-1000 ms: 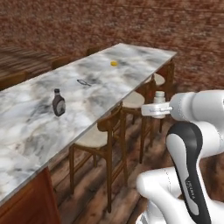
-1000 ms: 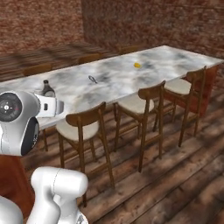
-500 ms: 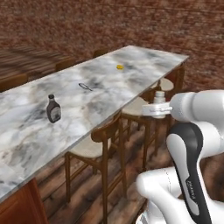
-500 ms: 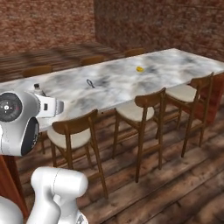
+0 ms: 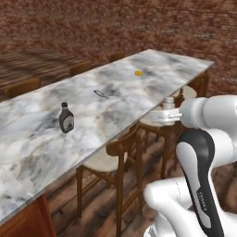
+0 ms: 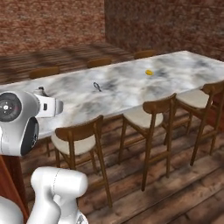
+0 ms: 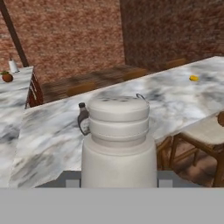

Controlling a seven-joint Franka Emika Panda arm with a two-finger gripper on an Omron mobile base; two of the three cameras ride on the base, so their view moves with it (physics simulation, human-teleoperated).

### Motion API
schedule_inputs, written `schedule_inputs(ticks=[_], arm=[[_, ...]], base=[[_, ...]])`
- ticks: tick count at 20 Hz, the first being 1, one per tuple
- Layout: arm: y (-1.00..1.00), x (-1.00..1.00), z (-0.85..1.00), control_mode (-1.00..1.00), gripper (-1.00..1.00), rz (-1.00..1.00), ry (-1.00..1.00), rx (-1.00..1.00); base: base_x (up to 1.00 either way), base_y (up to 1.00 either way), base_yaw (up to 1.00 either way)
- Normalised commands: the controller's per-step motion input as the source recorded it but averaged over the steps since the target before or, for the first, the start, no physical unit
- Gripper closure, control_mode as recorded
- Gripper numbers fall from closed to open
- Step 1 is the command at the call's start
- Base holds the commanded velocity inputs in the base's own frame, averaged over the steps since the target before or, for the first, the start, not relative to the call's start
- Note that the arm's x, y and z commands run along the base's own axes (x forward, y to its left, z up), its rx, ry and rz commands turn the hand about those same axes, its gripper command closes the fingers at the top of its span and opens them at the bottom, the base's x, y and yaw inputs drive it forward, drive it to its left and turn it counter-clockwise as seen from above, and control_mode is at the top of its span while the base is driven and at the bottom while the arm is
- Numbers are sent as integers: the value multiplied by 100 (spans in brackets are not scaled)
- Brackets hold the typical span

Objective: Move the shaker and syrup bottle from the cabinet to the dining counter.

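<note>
One of two is standing delivered: the syrup bottle (image 5: 66, 117) on the dining counter (image 5: 115, 88). I'm gripping the shaker (image 7: 118, 141) in the gripper (image 5: 165, 116), carrying it off the counter's four-o'clock edge.

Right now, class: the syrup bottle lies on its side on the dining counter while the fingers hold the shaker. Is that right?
Not quite. The syrup bottle stands upright on the dining counter, as the left base view shows. The rest holds: the fingers are shut on the shaker.
</note>
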Motion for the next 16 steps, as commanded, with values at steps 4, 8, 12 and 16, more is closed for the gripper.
schedule_inputs(ticks=[4,8,12,16], arm=[[0,0,0,100,100,0,0,0],[0,0,0,100,100,0,0,0],[0,0,0,100,100,0,0,0],[0,0,0,100,100,0,0,0]], base=[[52,6,2],[52,0,0],[53,0,0],[57,0,0]])
